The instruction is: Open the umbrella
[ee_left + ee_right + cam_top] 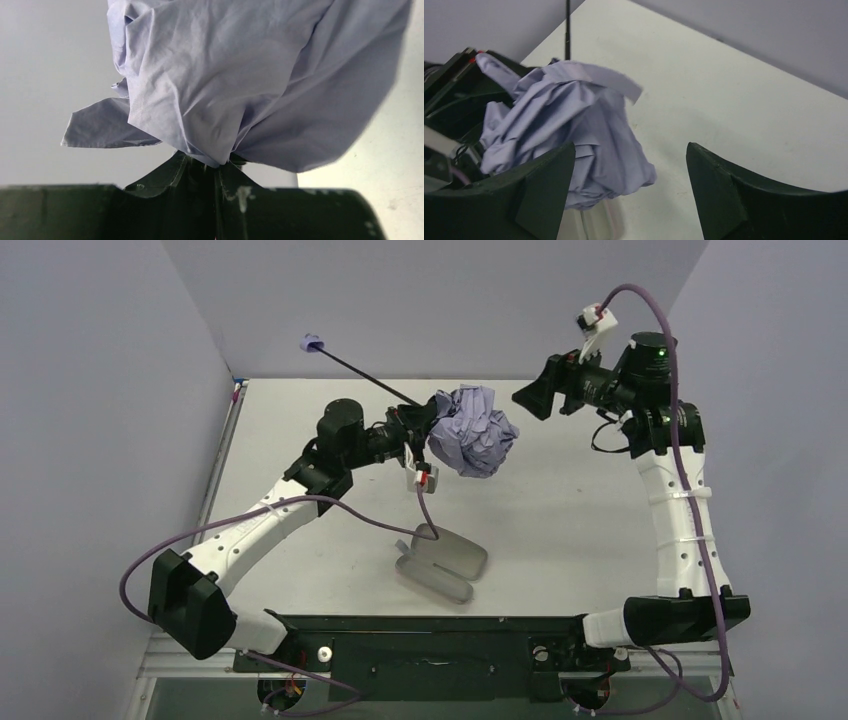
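- Holding the umbrella (472, 432) up, the left gripper (410, 432) is clamped below its bunched, unopened canopy.
- Nearby, the right gripper (528, 400) hangs with jaws apart; it likely must grasp and spread the canopy next.

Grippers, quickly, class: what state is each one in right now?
Left gripper: shut on the crumpled pale lavender fabric folding umbrella.
Right gripper: open, holding nothing.
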`<state>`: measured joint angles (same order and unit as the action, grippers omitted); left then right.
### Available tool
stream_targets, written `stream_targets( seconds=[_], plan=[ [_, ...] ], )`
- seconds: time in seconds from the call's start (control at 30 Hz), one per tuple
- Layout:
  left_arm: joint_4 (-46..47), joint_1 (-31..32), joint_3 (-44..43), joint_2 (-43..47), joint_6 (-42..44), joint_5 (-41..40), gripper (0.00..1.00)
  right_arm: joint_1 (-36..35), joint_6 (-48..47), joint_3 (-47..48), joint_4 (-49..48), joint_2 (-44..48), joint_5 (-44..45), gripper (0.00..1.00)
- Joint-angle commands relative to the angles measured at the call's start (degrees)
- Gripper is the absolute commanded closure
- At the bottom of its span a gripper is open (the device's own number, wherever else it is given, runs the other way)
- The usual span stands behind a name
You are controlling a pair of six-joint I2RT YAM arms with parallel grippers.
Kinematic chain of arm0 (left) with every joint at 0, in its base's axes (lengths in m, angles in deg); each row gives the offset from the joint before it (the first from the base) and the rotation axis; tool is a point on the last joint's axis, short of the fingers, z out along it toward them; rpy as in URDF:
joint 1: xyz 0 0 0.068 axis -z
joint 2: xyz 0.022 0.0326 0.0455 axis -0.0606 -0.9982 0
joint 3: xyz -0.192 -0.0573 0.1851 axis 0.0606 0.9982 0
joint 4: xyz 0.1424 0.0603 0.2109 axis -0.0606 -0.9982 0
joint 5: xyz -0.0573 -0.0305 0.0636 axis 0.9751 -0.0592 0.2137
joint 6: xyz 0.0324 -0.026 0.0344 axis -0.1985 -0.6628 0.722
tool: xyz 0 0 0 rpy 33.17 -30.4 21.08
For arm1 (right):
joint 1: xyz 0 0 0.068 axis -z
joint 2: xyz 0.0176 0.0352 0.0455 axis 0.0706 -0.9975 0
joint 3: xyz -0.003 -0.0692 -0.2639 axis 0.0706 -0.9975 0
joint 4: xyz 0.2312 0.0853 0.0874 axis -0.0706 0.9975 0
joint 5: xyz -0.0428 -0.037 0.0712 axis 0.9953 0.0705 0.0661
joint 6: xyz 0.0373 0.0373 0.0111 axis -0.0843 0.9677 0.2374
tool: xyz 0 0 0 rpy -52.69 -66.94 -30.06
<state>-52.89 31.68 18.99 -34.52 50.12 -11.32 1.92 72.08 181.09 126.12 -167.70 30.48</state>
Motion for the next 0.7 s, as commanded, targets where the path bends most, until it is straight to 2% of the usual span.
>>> stream_targets(
  seconds=[0.0, 0.17, 0.53, 0.57, 0.63, 0.67],
  plan=[
    [9.7, 0.5, -0.7, 0.6, 9.8, -0.8, 1.0, -7.5, -9.6, 1.4, 9.7, 0.4, -0.1, 0.22],
    [10.7, 1.2, 0.3, -0.2, 13.1, -0.9, 1.0, -13.6, -12.0, 0.4, 11.7, -0.5, 2.9, 0.2],
    [15.8, 3.5, -0.1, -1.0, 11.7, -1.6, 1.0, -22.2, -19.5, 1.0, 19.7, -7.6, 10.3, 0.14],
    [16.0, 3.6, -0.1, -0.9, 11.6, -1.7, 1.0, -22.5, -19.7, 1.0, 19.9, -7.9, 11.3, 0.15],
    [16.0, 4.0, 0.1, -0.7, 11.4, -1.7, 1.0, -22.6, -20.1, 1.1, 19.8, -8.5, 12.2, 0.24],
    [15.8, 4.1, 0.1, -0.4, 10.9, -1.8, 1.0, -22.6, -20.4, 1.4, 19.8, -8.8, 12.4, 0.39]
  ],
)
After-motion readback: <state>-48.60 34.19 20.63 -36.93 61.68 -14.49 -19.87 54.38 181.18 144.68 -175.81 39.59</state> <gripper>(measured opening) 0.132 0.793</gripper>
